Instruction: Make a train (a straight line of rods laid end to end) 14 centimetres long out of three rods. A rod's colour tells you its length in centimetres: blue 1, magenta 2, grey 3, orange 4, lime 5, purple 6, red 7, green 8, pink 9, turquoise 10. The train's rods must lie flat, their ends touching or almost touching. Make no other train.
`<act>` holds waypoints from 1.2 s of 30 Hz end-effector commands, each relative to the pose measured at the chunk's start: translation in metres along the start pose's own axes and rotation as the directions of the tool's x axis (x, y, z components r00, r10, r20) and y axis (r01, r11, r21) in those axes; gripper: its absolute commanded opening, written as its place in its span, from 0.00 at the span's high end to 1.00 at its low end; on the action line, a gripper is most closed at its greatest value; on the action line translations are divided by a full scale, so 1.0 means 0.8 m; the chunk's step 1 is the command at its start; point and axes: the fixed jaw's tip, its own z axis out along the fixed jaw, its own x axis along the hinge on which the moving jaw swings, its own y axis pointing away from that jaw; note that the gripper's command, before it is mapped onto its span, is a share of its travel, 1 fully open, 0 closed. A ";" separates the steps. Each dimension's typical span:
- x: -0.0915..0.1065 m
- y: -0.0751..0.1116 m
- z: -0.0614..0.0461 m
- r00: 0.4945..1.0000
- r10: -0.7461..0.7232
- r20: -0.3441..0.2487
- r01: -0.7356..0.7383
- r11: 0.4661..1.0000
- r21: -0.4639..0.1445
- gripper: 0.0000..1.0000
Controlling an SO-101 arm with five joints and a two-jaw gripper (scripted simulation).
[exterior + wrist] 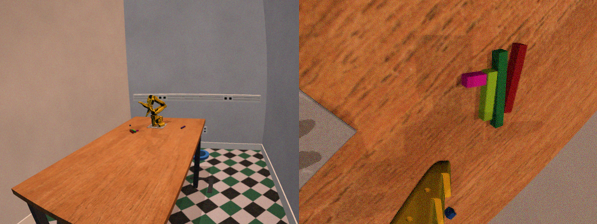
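In the wrist view a red rod (515, 76), a green rod (499, 87) and a lime rod (488, 95) lie flat side by side on the wooden table, with a short magenta rod (473, 80) lying crosswise at the lime rod's upper end. A small blue rod (449, 213) lies near the table edge, beside my yellow jaw. In the exterior view the cluster (133, 130) lies left of my base, the blue rod (130, 125) is a dark speck behind it, and a purple rod (182, 127) lies alone to the right. My gripper (146, 108) is open and empty, held high above the table.
My base stands on a grey plate (157, 126) at the far end of the table. The table's left edge runs close to the rod cluster. A blue ring (202, 154) lies on the checkered floor to the right.
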 end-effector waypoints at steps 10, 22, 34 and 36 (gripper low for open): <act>-0.002 0.003 0.002 1.000 -0.001 0.006 0.001 1.000 -0.010 0.00; -0.002 0.003 0.002 1.000 -0.001 0.006 0.001 1.000 -0.010 0.00; -0.007 0.004 0.002 0.999 -0.036 0.025 0.036 0.999 -0.011 0.00; -0.009 0.004 0.002 0.999 -0.045 0.030 0.045 0.999 -0.011 0.00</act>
